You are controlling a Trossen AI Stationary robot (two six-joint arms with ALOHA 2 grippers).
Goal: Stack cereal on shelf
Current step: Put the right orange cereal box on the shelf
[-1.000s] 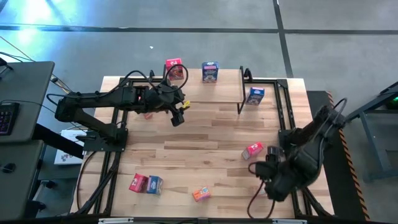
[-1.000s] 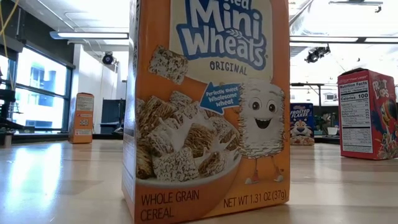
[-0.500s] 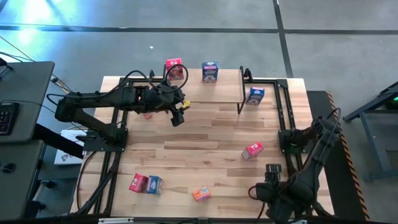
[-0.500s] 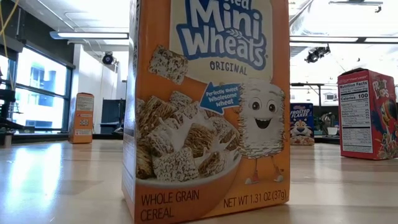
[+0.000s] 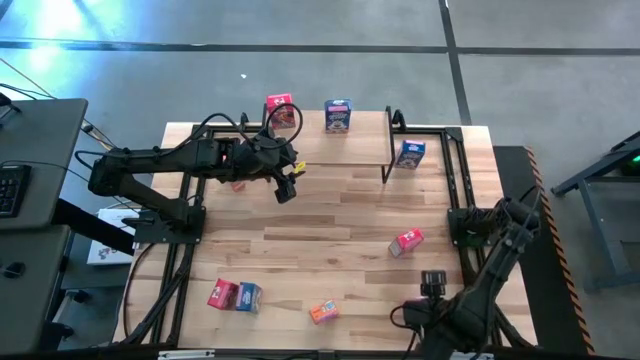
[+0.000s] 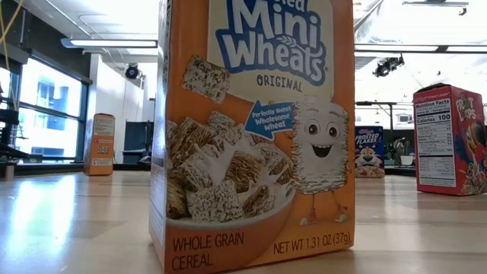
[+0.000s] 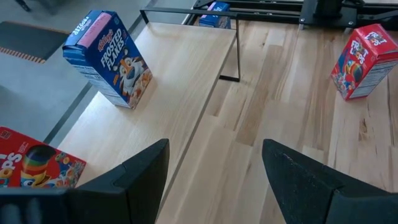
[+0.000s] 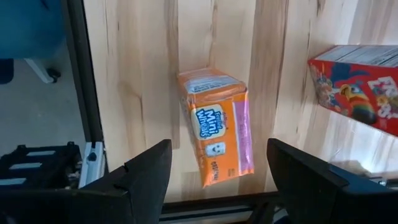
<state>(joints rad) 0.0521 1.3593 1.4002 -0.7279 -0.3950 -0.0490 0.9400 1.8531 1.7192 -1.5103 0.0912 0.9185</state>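
Observation:
The shelf point(image 5: 345, 150) stands at the table's far side. A pink-red box point(image 5: 279, 108) and a blue box point(image 5: 338, 115) stand on its plank point(image 7: 168, 93). My left gripper point(image 5: 286, 188) hovers open at the shelf's left near corner, and its wrist view point(image 7: 214, 180) shows the blue box point(image 7: 109, 59) and the pink-red box point(image 7: 31, 165). My right gripper point(image 5: 412, 316) is open and empty near the table's near edge. It faces an orange box point(image 8: 217, 127) that stands at the near edge point(image 5: 322, 312). That box fills the low view point(image 6: 255, 129).
Another blue box point(image 5: 410, 153) stands right of the shelf and a pink-red box point(image 5: 405, 241) stands mid-right. A pink-red box point(image 5: 222, 293) and a blue box point(image 5: 248, 296) stand together near-left. A black frame rail point(image 8: 78, 93) runs along the table edge. Bare wood lies mid-table.
My right arm has swung toward the table's near edge, carrying its gripper from beside the mid-right pink-red box down toward the near right corner. No box has moved.

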